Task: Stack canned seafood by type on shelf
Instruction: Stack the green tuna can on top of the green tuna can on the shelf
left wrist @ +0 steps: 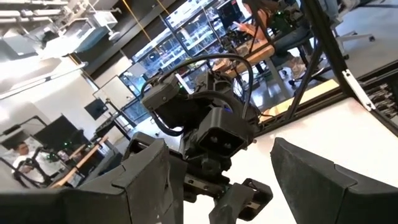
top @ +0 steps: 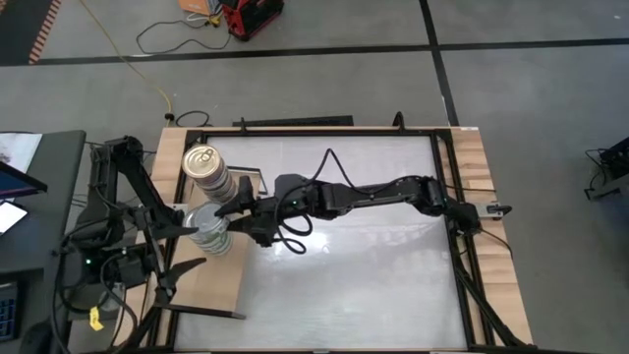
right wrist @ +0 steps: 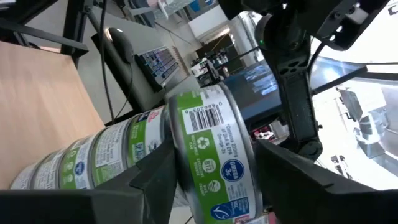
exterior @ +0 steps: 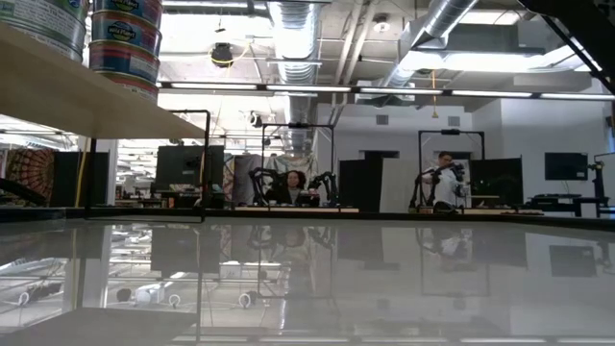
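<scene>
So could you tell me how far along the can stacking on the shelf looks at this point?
Nearly finished, it seems. Done: a gold-topped stack stands on the shelf. In hand: the right gripper has its fingers around the top can of the silver-topped stack beside it. The left gripper waits open nearby. No loose cans show on the table.

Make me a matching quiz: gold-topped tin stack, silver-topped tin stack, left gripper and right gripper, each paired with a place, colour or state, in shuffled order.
Column one:
1. gold-topped stack
2. silver-topped stack
3. left gripper
4. right gripper

Column two:
A. open, holding nothing
B. green labels
C. around the top tin of a stack
D. touched by neither gripper

Pairs: 1-D, 2-B, 3-A, 4-C
</scene>
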